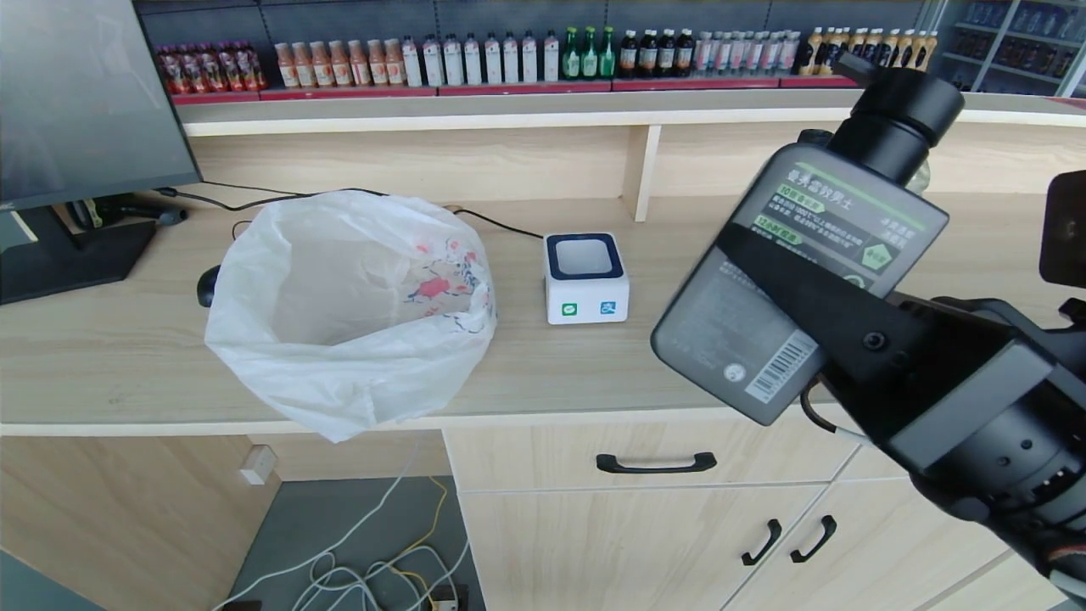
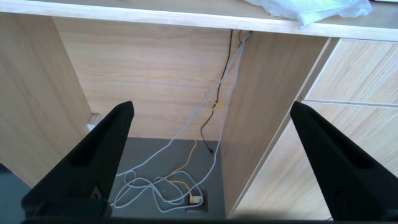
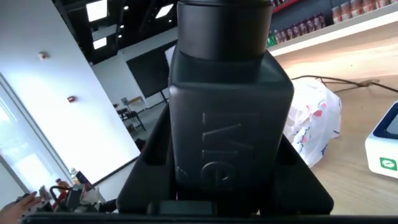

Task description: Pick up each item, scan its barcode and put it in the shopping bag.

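Bottle [image 1: 827, 212]: dark grey flat-sided flask with a black cap [image 1: 899, 114]. It is held up in the air at the right of the scene, over the near edge of the counter [image 1: 551, 373] and tilted with the cap toward the far right. My right gripper [image 1: 789, 280] is clamped on it across the middle of the body, one finger lying over the printed face. The right wrist view shows a finger on either side of the flask [image 3: 230, 106]. The barcode [image 1: 785, 365] sits at the base end, clear of the finger, and faces up and toward me, not toward the scanner [image 1: 587, 278], the white box in the middle of the counter to the left of the bottle.

Judgement on handling: a rigid plastic shell that should not give under the jaws. The skin is smooth, so it may slip or pivot if tilted hard. I cannot tell the fill level, so I assume real weight. Best hold is where it is now, across the mid-body, keeping the base label uncovered. The next step likely calls for a wrist roll to turn the barcode to the scanner window. The shopping bag [image 1: 280, 373], thin and soft, stands open at the left and sags over the near edge, so a low, gentle drop is advised. My left gripper [image 2: 211, 109] hangs below the counter, fingers spread wide, holding nothing.
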You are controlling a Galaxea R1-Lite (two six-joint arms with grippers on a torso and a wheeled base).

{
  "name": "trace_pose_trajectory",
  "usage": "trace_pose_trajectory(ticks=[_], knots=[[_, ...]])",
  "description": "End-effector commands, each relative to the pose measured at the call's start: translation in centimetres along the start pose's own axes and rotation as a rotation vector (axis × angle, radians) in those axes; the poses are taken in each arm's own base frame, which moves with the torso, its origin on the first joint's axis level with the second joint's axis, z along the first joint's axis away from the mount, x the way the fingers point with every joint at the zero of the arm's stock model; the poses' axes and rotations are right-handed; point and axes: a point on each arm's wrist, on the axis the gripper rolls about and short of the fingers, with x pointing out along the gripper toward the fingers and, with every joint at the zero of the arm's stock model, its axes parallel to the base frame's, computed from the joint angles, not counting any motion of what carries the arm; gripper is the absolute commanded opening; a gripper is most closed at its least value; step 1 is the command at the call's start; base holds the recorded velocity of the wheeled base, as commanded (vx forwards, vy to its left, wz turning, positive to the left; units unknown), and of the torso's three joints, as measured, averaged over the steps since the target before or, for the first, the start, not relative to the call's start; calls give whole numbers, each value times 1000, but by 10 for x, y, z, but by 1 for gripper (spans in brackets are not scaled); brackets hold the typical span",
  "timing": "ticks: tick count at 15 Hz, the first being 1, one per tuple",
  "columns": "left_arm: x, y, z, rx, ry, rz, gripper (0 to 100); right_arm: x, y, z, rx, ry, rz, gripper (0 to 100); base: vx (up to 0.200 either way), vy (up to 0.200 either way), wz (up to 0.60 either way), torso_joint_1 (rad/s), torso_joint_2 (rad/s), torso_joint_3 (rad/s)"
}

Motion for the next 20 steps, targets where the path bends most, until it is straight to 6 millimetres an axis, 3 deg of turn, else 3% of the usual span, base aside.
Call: trace_pose_trajectory(ticks=[1,3,20], knots=[[0,0,0,-1,0,0,100,5,12,-1,26,-4,52,0,0,0,0,0,0,0],[0,0,0,-1,0,0,100,12,24,-2,50,-10,106,0,0,0,0,0,0,0],[0,0,0,-1,0,0,100,14,24,-4,74,-4,107,0,0,0,0,0,0,0]])
